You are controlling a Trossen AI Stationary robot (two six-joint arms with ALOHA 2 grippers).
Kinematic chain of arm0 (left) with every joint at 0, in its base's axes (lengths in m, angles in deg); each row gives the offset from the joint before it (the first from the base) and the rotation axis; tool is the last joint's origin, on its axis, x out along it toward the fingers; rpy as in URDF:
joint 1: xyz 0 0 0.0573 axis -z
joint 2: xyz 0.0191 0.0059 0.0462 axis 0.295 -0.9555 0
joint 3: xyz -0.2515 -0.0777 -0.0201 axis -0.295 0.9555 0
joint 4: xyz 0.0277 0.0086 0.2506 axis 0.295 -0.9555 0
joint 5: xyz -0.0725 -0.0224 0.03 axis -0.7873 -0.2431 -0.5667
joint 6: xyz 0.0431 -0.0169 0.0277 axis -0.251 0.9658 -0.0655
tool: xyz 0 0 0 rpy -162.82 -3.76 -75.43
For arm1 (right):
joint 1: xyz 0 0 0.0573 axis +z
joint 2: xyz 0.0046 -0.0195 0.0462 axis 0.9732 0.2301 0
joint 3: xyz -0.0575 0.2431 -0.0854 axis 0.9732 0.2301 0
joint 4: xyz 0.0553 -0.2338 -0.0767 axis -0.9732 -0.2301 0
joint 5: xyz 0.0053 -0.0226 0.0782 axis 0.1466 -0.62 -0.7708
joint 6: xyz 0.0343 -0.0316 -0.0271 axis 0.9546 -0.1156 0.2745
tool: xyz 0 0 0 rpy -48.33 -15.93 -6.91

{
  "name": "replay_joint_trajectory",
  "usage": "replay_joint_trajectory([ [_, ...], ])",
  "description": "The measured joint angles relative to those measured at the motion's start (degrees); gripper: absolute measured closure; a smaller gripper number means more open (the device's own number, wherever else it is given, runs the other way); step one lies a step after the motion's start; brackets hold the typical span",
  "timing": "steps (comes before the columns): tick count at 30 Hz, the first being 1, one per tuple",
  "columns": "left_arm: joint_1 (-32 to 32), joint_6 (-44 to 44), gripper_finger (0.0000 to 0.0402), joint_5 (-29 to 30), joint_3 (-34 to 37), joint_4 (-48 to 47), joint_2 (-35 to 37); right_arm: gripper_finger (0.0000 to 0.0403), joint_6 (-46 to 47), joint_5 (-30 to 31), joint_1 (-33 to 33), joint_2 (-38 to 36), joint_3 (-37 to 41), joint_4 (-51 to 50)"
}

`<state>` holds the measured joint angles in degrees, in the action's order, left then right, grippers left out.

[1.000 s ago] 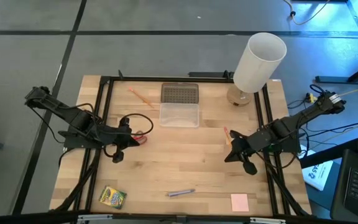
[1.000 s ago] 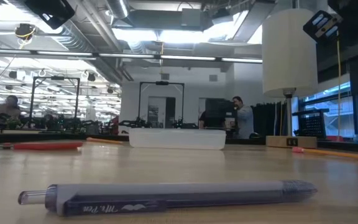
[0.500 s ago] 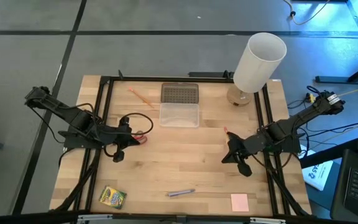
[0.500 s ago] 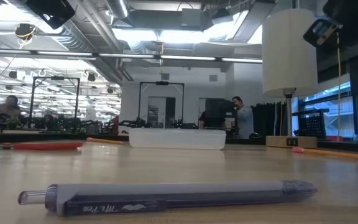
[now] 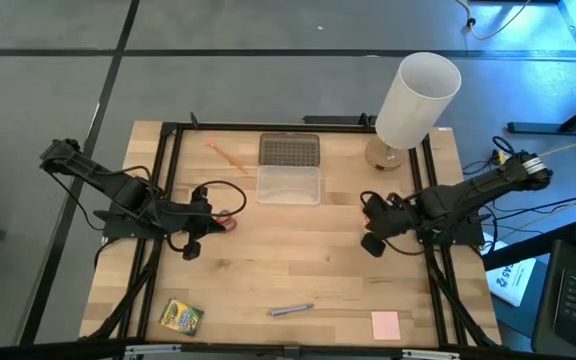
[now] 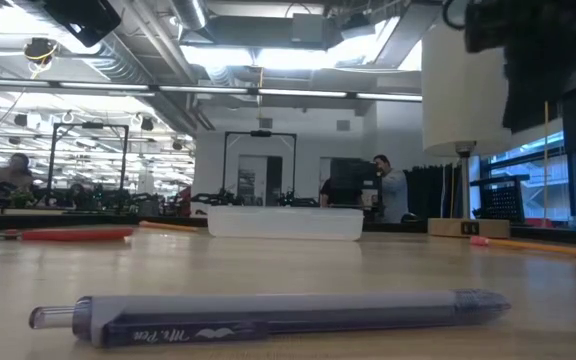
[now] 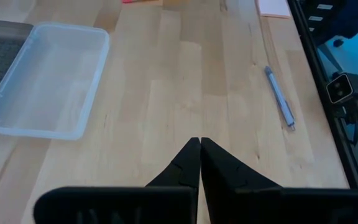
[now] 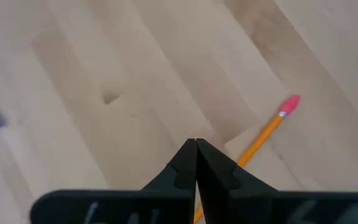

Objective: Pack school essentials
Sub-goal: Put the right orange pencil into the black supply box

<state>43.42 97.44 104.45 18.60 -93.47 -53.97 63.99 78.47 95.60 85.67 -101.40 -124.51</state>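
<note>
My right gripper (image 5: 369, 243) (image 8: 196, 144) is shut and hovers over the table's right part, above an orange pencil (image 8: 267, 127) with a pink eraser that lies flat on the wood. My left gripper (image 5: 190, 249) (image 7: 196, 143) is shut too and waits at the table's left, beside the red-handled scissors (image 5: 224, 221). A second orange pencil (image 5: 228, 155) lies at the far left. The crayon box (image 5: 180, 317), blue pen (image 5: 290, 310) (image 6: 268, 312) and pink pad (image 5: 385, 324) lie along the near edge.
A clear plastic case (image 5: 289, 185) (image 7: 42, 81) sits at the far middle with its grey dotted lid (image 5: 289, 150) just behind it. A tall white cylinder (image 5: 418, 98) stands at the far right corner. A black frame (image 5: 168, 160) runs along the table's sides. Bare wood fills the middle.
My right gripper has moved toward the table's far edge and a little to the left, turning as it went, and now stands over the orange pencil. It has stayed shut. The left arm and all the objects have kept still.
</note>
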Motion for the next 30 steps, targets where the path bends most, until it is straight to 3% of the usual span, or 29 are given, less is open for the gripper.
replay_joint_trajectory([
  [16,0.0,0.0,0.04,0.0,0.0,0.0,0.0,0.0268,-0.4,-6.6,-18.9,7.8,-0.1,-0.2],
  [30,0.0,0.1,0.0396,0.0,0.0,0.1,0.0,0.026,-4.0,-9.6,-28.0,21.9,-0.1,0.1],
])
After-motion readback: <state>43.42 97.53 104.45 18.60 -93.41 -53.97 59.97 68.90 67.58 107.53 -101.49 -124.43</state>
